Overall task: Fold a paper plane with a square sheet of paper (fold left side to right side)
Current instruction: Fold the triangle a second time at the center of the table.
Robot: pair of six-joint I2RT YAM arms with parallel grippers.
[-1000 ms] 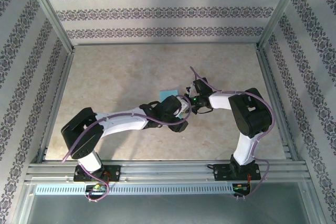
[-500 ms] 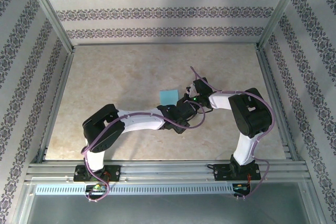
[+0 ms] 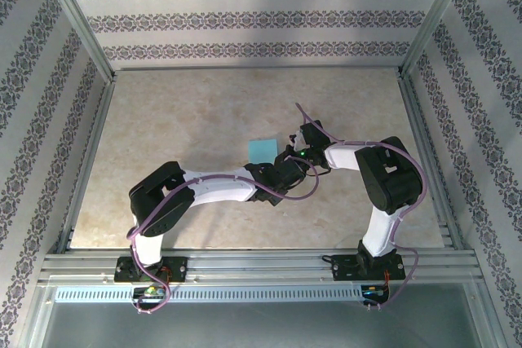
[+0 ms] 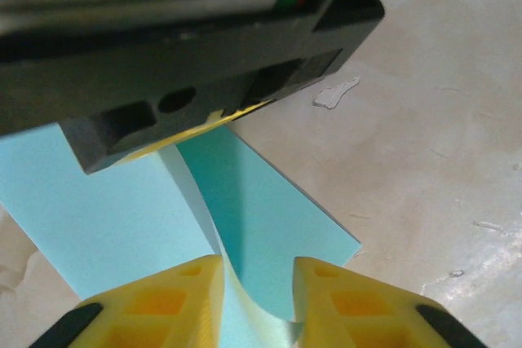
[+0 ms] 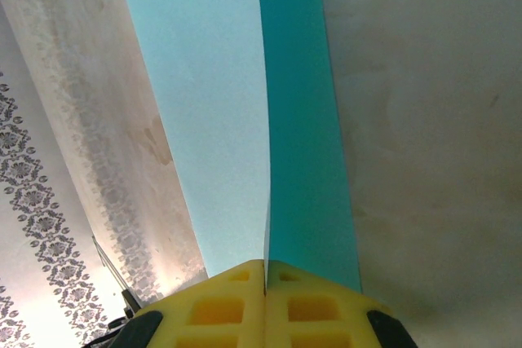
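The square sheet of paper [image 3: 261,149] is cyan-blue and lies mid-table, with one side lifted into a standing flap. My right gripper [image 5: 266,266] is shut on the paper's [image 5: 212,79] raised crease, which runs straight into the seam between its yellow fingers. My left gripper [image 4: 257,270] sits just beside it with its jaws apart. The curled flap of paper [image 4: 269,209] rises in the gap between them and leans on the left finger [image 4: 163,299]. In the top view the two grippers meet at the paper's right edge, left [image 3: 287,170] and right [image 3: 295,155].
The right gripper's black body [image 4: 188,55] hangs close over the paper in the left wrist view. The beige tabletop [image 3: 188,112] is fenced by aluminium rails [image 3: 86,160] and patterned walls. A small white scrap [image 4: 334,94] lies on the table.
The left arm has swung right and its gripper now sits under the right gripper, uncovering more of the paper. Its jaws have narrowed around the flap. The right arm has not moved.
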